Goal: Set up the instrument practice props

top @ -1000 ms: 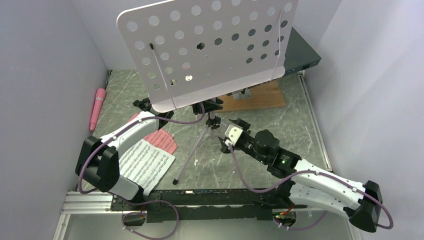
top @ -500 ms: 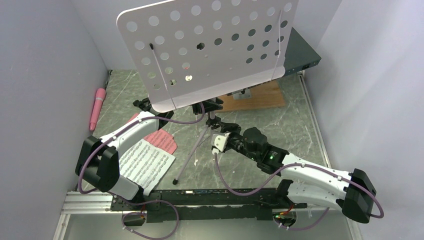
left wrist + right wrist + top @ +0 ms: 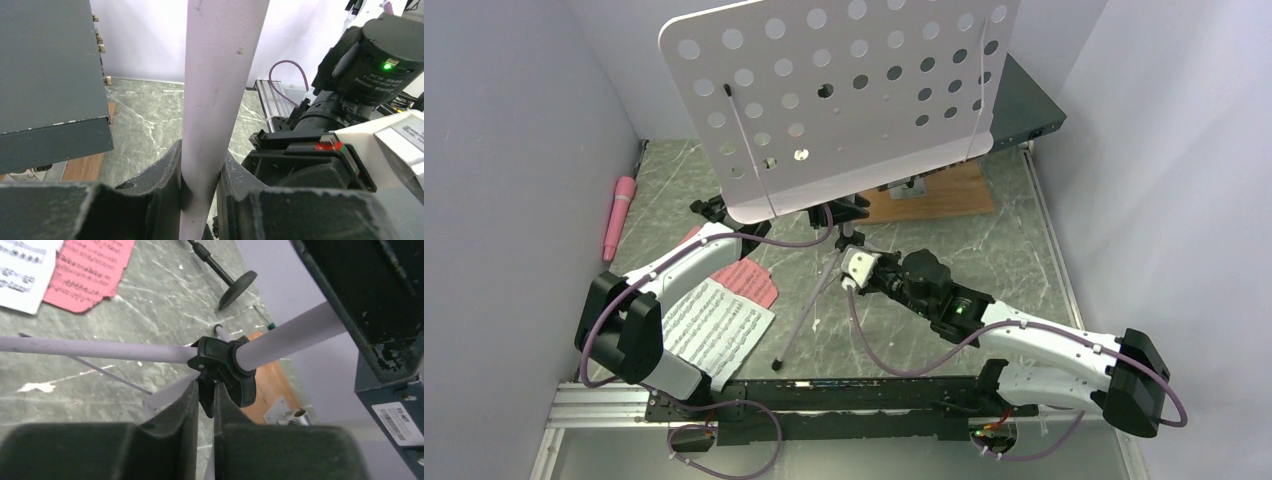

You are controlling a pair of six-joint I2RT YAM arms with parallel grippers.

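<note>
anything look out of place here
The pink microphone lies flat at the left edge of the table, off any stand; the music sheets lie skewed and overlapping on it, while the music-stand desk is bare.

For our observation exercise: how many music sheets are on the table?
2: white music sheet by the left arm's base, pink music sheet just beyond it. Others may hide under the arm.

High fixed view from the near edge, downward — two close wrist views; tripod [image 3: 812, 298] common to all three.
</note>
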